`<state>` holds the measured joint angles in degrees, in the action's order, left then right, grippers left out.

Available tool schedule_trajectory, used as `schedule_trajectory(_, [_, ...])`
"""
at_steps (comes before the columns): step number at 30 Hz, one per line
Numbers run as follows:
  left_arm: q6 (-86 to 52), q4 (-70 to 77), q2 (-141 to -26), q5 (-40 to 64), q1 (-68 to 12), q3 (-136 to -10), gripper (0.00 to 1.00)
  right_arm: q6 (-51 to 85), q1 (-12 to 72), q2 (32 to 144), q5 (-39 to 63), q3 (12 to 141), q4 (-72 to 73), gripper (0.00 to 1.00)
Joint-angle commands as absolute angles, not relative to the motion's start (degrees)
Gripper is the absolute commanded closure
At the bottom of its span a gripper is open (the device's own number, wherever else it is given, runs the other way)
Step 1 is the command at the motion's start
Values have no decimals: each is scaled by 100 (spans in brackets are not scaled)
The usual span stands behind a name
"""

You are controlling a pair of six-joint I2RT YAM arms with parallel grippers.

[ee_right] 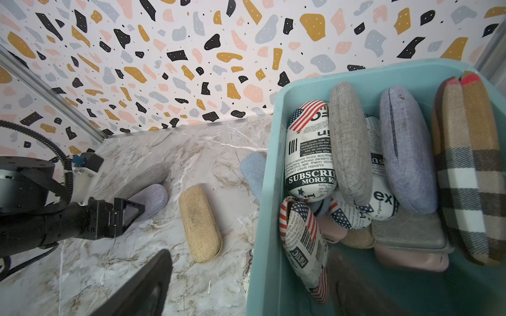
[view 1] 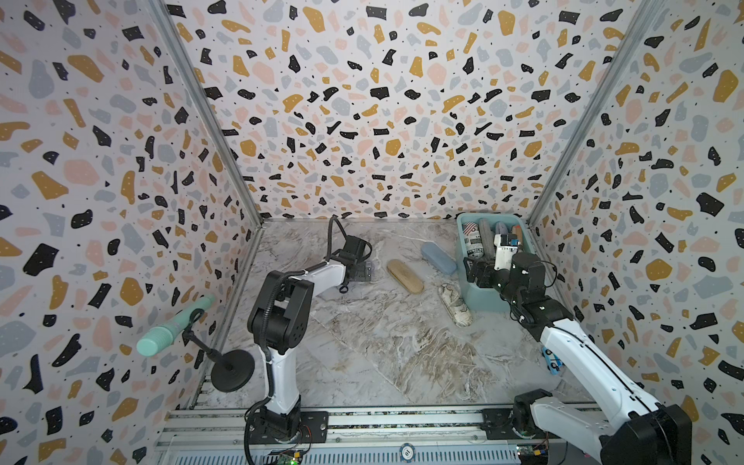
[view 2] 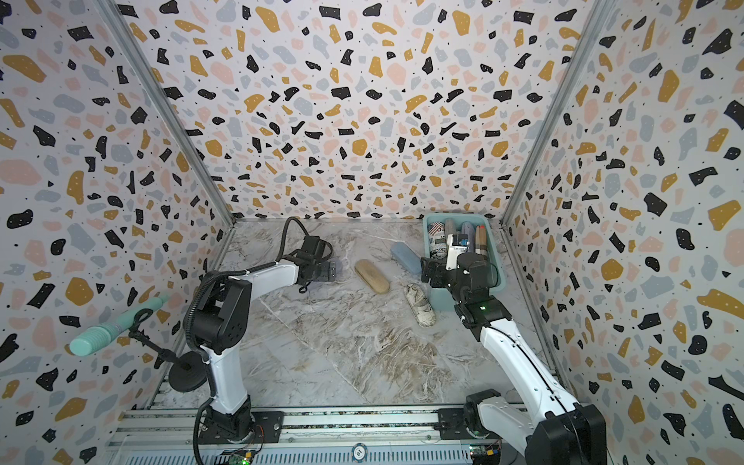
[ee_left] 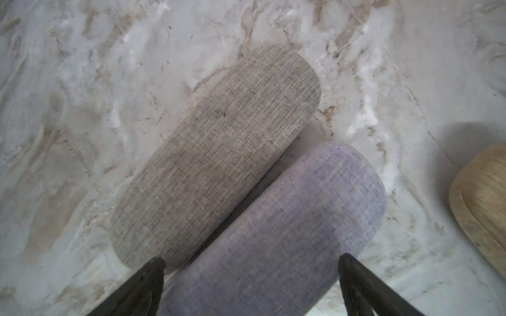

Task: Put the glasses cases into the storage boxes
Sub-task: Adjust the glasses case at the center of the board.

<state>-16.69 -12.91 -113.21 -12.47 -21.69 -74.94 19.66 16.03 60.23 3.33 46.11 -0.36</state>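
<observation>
While the right gripper hangs over the teal tub, the left gripper sits low over the table.
In both top views the tan case, blue case and newspaper case lie beside the tub. In the left wrist view the left gripper is spread wide around the lilac case, right beside the grey case. In the right wrist view the tub holds many cases, and the right gripper is spread apart, holding nothing.
</observation>
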Motion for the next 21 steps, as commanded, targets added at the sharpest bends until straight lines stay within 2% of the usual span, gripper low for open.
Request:
schedule_trajectory(1, [-1655, -1408, -11218, -771, -2196, -7347, 0, 1997, 1604, 5866, 408, 4579, 79, 11])
schedule_trajectory(10, [-1784, -1446, -10934, -722, -2478, -7053, 0, 2006, 1600, 5815, 497, 4535, 122, 11])
schedule_trajectory(21, [-2322, -1089, -10415, -172, -2708, -6291, 0, 2005, 1618, 5829, 547, 4518, 146, 11])
